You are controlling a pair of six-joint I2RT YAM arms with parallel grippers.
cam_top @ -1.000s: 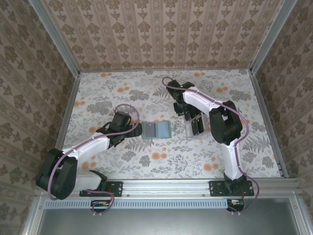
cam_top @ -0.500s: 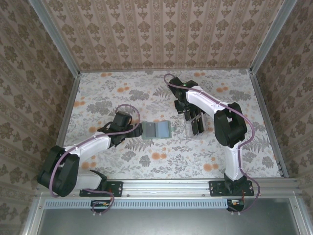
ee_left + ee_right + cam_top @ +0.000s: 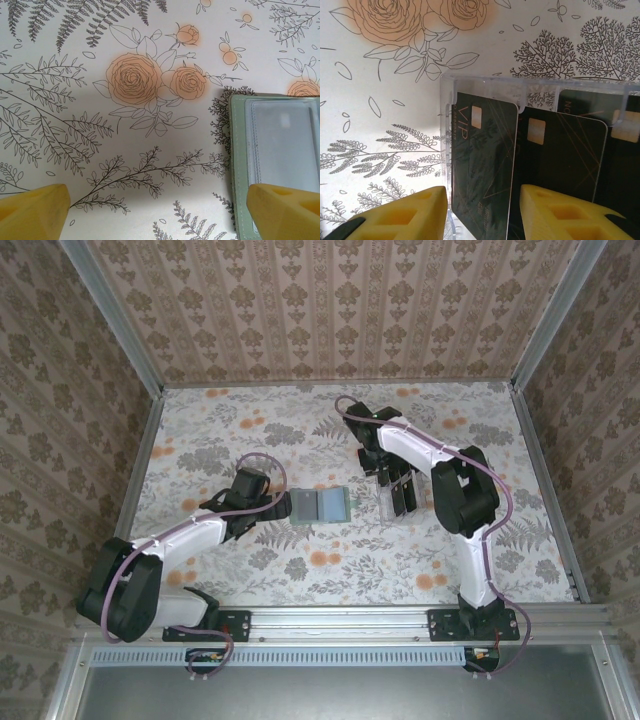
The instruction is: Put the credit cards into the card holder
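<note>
The sage-green card holder lies open and flat mid-table, its clear pocket facing up. My left gripper is open at its left edge, low over the table. One yellow fingertip hangs over the holder's border and the other over bare table. Black credit cards stand in a clear slotted rack. My right gripper is open astride the leftmost card, marked VIP. A gap shows on each side of that card.
The rack sits just right of the card holder. Other black cards stand close behind the VIP card. Metal rails and patterned walls enclose the flowered table.
The right arm's elbow has shifted slightly while its gripper stays over the rack. The left arm and the card holder have not moved.
</note>
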